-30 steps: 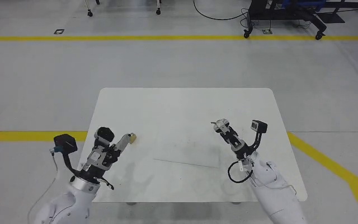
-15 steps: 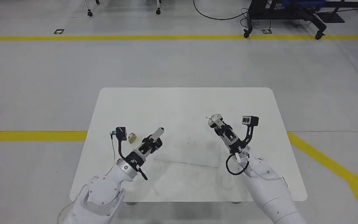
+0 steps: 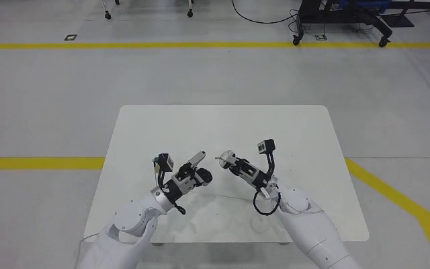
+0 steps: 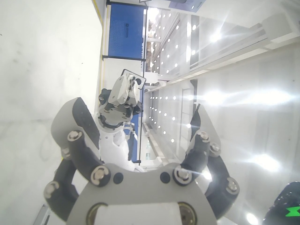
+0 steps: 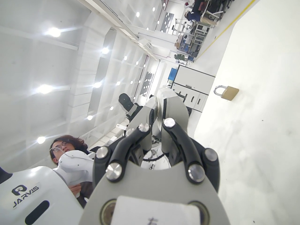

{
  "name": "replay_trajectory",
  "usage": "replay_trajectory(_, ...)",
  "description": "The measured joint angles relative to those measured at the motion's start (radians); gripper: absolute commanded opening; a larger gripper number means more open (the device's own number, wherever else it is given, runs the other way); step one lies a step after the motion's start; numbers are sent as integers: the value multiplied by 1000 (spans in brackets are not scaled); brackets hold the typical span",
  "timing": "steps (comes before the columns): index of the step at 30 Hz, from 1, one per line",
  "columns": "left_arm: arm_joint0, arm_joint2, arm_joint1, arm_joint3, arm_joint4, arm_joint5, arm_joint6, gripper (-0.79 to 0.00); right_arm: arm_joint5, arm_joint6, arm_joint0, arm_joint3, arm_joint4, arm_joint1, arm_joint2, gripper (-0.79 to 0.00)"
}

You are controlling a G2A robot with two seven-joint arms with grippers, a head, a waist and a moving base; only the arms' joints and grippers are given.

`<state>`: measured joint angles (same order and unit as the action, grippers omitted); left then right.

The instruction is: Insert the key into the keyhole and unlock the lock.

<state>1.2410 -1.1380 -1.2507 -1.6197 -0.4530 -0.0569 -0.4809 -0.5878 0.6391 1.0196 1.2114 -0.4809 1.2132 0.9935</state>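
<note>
A brass padlock point(image 5: 226, 92) with a silver shackle lies flat on the white table point(image 3: 269, 121), off to the left arm's side. My left gripper point(image 3: 200, 168) hovers over the table's middle and is open with nothing between its black-padded fingers point(image 4: 82, 115). Facing it a short way to the right, my right gripper point(image 3: 225, 159) is shut, and a small thin piece, apparently the key, pokes out of its tip. The left wrist view has the right gripper point(image 4: 126, 87) straight ahead. In its own view the right gripper point(image 5: 157, 99) has its fingers pressed together.
The table's near edge runs beneath both arms. Yellow floor lines pass on either side of the table, and wheeled equipment stands far off at the back right.
The left arm has swung from the table's left edge, away from the padlock, to the middle. The right arm has moved left, so both grippers now face each other closely.
</note>
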Motion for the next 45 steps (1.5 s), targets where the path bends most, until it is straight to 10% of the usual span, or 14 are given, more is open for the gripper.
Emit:
replay_trajectory(11,-37,16,-5,32,109,-32,27,-311,74,12,7,-4,15,4,12,-785)
replay_trajectory(17,-33,1,-1,22,166,-27,35,-274,92,27,16,4,11,6,20,-785)
replay_trajectory(45,-28,-5,3,30,288,29,12,-591,144,105,-6,-44,1,35,-4,-785)
